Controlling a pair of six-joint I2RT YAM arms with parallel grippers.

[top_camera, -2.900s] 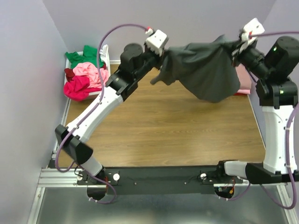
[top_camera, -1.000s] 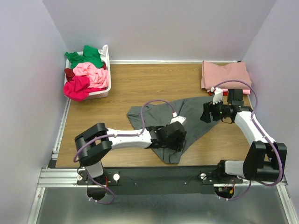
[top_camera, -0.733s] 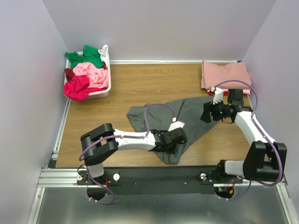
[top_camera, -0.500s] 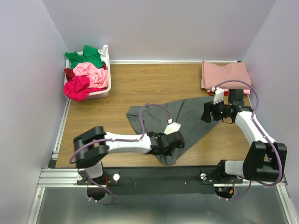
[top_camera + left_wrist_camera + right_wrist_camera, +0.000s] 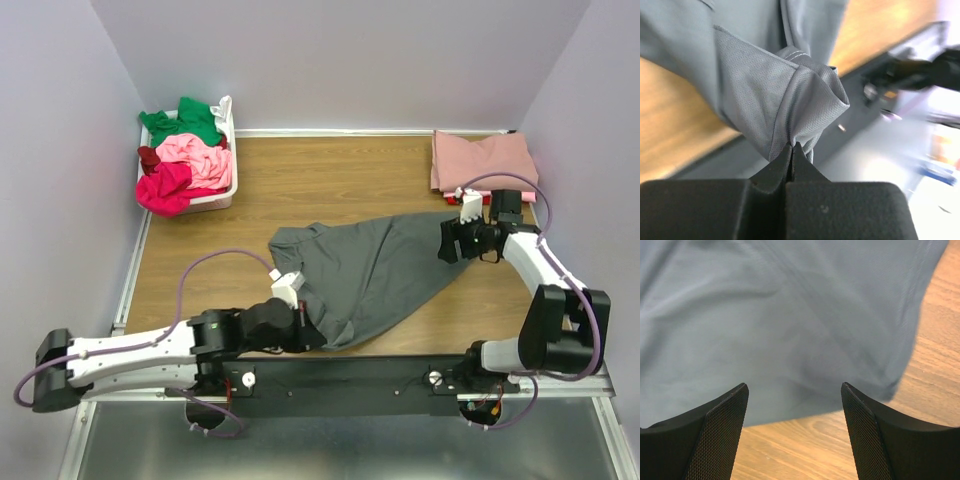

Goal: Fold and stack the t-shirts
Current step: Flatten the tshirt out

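A dark grey t-shirt (image 5: 375,268) lies spread across the middle of the wooden table. My left gripper (image 5: 316,337) is at its near corner by the table's front edge, shut on a bunched fold of the grey cloth (image 5: 780,95); in the left wrist view the fingertips (image 5: 791,146) pinch that fold. My right gripper (image 5: 446,241) hangs open over the shirt's far right edge (image 5: 790,315), its fingers (image 5: 725,415) apart with nothing between them. More t-shirts, green (image 5: 190,120), light pink (image 5: 196,155) and magenta (image 5: 165,188), are heaped in the basket. A folded dusty rose t-shirt (image 5: 480,160) lies at the back right.
The white plastic basket (image 5: 232,150) stands at the back left against the wall. A red edge (image 5: 497,197) shows under the folded dusty rose shirt. Walls close in the table on the left, back and right. The black base rail (image 5: 380,375) runs along the front.
My left gripper has shut on the grey shirt's near corner and drawn back to the near left, pulling the cloth wider. The right arm has come down and its gripper has opened.
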